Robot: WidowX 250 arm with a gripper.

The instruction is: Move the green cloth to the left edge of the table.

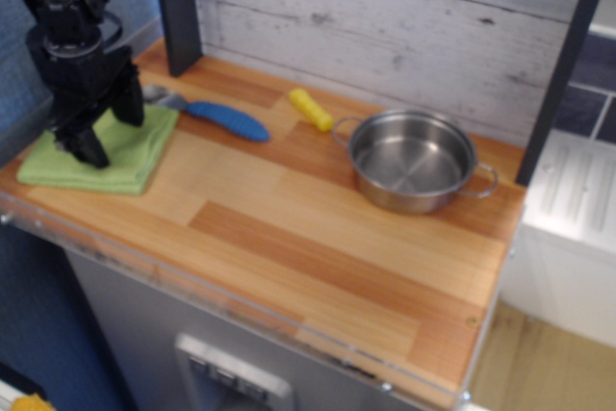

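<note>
The green cloth (135, 163) lies flat at the left end of the wood-grain table (318, 233), its left side close to the table's left edge. My black gripper (94, 144) points down from above onto the cloth, with its fingertips (89, 151) pressed into the cloth's middle. It appears shut on the cloth. The arm hides the far part of the cloth.
A blue-handled utensil (227, 121) lies just behind the cloth, its metal end touching the cloth's back corner. A yellow piece (311, 109) and a steel pot (412, 159) sit to the right. A dark post (178, 7) stands at the back left. A clear rim (241, 300) runs along the front.
</note>
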